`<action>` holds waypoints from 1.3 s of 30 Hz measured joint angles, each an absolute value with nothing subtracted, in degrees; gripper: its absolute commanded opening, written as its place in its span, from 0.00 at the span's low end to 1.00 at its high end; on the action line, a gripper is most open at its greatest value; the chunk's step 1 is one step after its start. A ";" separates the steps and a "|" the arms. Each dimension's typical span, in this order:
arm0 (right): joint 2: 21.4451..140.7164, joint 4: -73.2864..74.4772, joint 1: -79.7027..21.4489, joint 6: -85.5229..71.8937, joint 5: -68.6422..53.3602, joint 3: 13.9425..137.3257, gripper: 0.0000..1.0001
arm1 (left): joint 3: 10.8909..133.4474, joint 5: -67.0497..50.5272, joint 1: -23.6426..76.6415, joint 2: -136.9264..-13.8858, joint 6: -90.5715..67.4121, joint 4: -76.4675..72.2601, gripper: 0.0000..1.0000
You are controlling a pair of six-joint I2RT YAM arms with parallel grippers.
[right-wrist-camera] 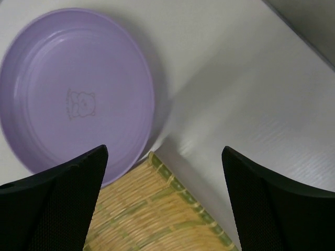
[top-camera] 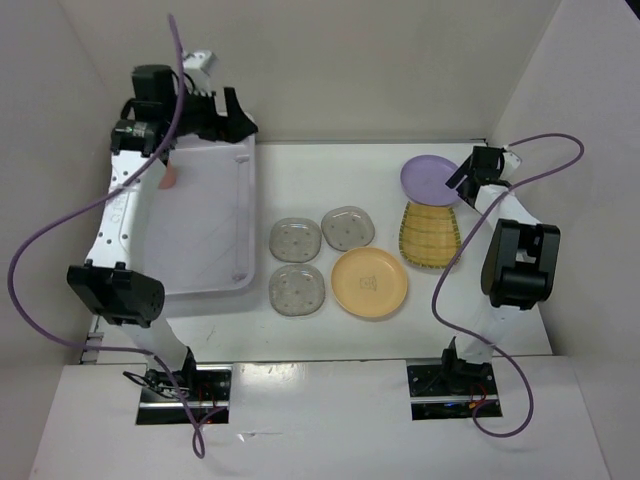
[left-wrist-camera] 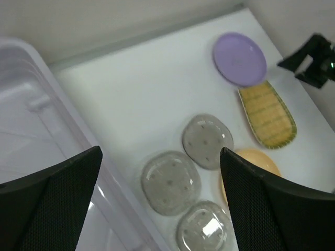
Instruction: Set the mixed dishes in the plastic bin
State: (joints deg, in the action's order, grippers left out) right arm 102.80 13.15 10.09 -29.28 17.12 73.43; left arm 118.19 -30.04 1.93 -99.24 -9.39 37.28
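On the left side of the surface you have the plastic bin, by far the biggest thing in view. Its floor looks almost bare. Next in size is the round orange-yellow plate, lying flat near the middle of the surface, well apart from the bin. Just beyond it to the right lies the yellow woven-textured plate, and its far end touches the rim of the lavender bowl.

Your right tool hangs over exactly that meeting point, its fingers spread wide with nothing between them. Your left tool is likewise spread and holds nothing. It sits high over the far end of the bin and looks across at the dishes.

Smaller again are the three clear speckled saucers, grouped between the bin and the orange-yellow plate, none of them touched. Smallest is a salmon patch inside the bin, half hidden by the left arm. It is probably the salmon cup, though you cannot be sure from this view. The blue cup does not show anywhere.

Judged from this, you are early in the job. At most the cups are in, and six dishes wait on the surface. The lavender bowl looks like the right arm's next pick.
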 measured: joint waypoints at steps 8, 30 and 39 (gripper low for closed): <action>111.53 11.66 11.03 -27.44 14.87 75.94 0.88 | 96.77 -25.65 3.36 -94.52 -12.47 34.74 0.99; 123.35 11.18 11.03 -25.32 12.93 86.80 0.49 | 91.05 -22.63 4.71 -89.10 -15.40 34.46 0.99; 123.61 10.98 11.03 -25.93 12.40 87.94 0.00 | 91.00 -23.33 4.71 -89.17 -15.40 34.46 0.99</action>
State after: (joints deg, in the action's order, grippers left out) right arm 123.61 10.98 11.03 -25.93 12.40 87.94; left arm 91.00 -23.33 4.71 -89.17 -15.40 34.46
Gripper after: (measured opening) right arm 0.048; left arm 0.993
